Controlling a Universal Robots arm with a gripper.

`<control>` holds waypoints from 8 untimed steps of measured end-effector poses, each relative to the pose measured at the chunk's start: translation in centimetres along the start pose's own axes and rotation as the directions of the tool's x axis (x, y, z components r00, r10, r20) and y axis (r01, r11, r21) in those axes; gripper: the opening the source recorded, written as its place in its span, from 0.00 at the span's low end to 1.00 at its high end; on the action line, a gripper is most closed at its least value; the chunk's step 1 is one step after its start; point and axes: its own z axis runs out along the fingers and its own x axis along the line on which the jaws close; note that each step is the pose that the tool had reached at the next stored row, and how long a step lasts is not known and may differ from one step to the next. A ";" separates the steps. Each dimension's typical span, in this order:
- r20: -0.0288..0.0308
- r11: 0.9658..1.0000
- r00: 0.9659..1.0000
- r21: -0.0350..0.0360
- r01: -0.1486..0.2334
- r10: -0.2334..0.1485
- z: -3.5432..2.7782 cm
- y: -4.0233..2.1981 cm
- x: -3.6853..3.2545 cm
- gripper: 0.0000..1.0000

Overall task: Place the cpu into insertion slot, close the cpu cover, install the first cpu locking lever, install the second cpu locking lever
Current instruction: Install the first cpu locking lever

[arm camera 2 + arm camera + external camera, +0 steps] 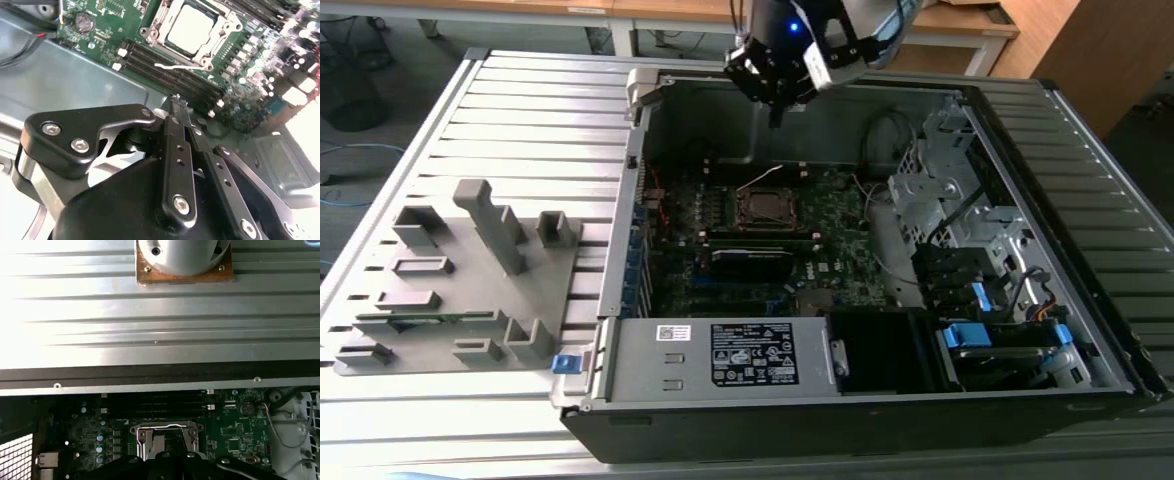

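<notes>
The cpu (192, 27) lies flat in the insertion slot (765, 206), its dull silver face up, ahead of the fingertips and well apart from them. The cpu cover (212, 42) frames the chip as a silver border; whether it sits fully down I cannot tell. A thin wire lever (172, 65) sticks up at an angle from the socket's corner on the side nearer the hand. Between it and the fingertips run the long black memory slots (170, 70). The gripper (178, 101) hangs above the board, its fingers pressed together with nothing between them. In the exterior view it is over the far wall of the open computer case (720, 360). The case rests on a slatted metal table (520, 110), with a grey parts fixture (454, 270) off to the exterior view's left.
</notes>
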 end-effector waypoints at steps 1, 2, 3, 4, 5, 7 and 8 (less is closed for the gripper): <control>0.000 1.000 1.000 0.000 0.000 0.000 -0.44 0.06 -0.01 0.10; 0.000 1.000 1.000 0.000 0.000 0.000 -0.92 0.14 -0.03 0.10; 0.000 1.000 1.000 0.000 0.000 0.000 -1.37 0.20 -0.04 0.10; 0.000 1.000 1.000 0.000 0.000 0.000 -1.81 0.27 -0.06 0.10; 0.000 1.000 1.000 0.000 0.000 0.000 -2.26 0.34 -0.07 0.10; 0.000 1.000 1.000 0.000 0.000 0.000 -3.33 0.50 -0.10 0.10; 0.000 1.000 1.000 0.000 0.000 0.000 -3.77 0.57 -0.12 0.10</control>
